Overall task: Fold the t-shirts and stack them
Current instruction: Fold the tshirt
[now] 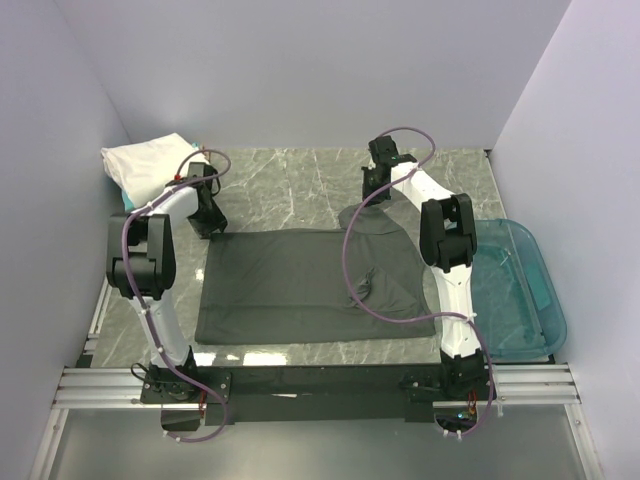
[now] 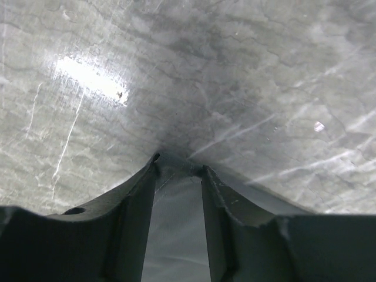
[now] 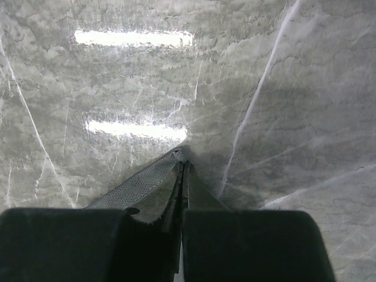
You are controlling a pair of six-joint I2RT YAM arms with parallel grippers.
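Charcoal t-shirt (image 1: 300,285) lies mostly flat, right claw (image 3: 183,165) apparently clamping its corner, left claw (image 2: 179,165) apart.

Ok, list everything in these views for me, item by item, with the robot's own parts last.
dark grey t-shirt: one, charcoal, spread flat mid-table, far right corner raised
white t-shirt: one, white, folded, far left corner of the table
teal cloth: one, teal, only a sliver showing under the white t-shirt
tub: one, translucent blue, at the right side beside the right arm
table: one, grey marble pattern, under the shirts
left end effector: one, black, fingers apart, at the dark grey t-shirt's far left corner
right end effector: one, black, shut on the dark grey t-shirt's far right corner
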